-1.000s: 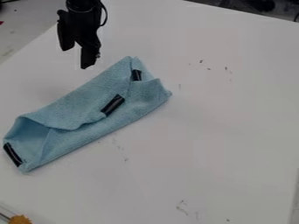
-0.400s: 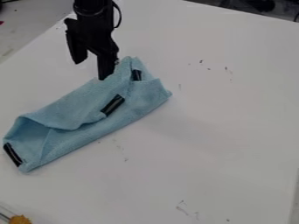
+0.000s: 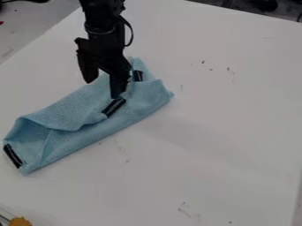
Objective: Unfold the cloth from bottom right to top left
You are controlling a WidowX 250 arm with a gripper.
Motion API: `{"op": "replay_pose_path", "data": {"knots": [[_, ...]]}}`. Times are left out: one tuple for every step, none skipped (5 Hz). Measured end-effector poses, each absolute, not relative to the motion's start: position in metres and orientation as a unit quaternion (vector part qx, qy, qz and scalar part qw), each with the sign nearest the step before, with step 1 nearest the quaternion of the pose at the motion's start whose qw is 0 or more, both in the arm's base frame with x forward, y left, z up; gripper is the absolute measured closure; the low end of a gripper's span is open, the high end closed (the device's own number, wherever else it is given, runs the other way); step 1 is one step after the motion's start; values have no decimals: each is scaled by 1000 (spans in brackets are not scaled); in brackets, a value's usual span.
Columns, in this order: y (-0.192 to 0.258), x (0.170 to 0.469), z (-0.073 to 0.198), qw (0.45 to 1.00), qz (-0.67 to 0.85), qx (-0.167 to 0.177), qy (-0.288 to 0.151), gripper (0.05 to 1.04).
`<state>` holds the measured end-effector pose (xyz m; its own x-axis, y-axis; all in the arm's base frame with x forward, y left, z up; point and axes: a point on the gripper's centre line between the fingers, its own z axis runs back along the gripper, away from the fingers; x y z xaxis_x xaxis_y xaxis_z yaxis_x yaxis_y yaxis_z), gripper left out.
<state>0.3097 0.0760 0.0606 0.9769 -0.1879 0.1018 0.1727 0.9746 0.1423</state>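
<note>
White tabletop (image 3: 230, 132) spans most of the frame. Small dark marks (image 3: 184, 209) at lower center; others (image 3: 230, 70) at upper right. Cannot tell whether any are writing.

Blue cloth (image 3: 70, 110) lies folded, left of center, running from lower left toward upper center. Plain black strips on it: near its middle (image 3: 114, 107), upper right end (image 3: 138, 76), lower left end (image 3: 12, 156).

Gripper (image 3: 103, 89) at upper left, over the cloth: fingers clearly apart, grasping nothing. One fingertip appears beside the middle strip; contact cannot be told.

Orange object (image 3: 20, 221), lower left corner.
</note>
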Motion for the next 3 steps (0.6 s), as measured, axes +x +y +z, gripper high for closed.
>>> {"op": "replay_pose_path", "data": {"knots": [[71, 310, 48, 993, -93, 49, -50, 84], [69, 309, 31, 993, -106, 40, -33, 84], [69, 311, 23, 993, -114, 34, -27, 84]]}}
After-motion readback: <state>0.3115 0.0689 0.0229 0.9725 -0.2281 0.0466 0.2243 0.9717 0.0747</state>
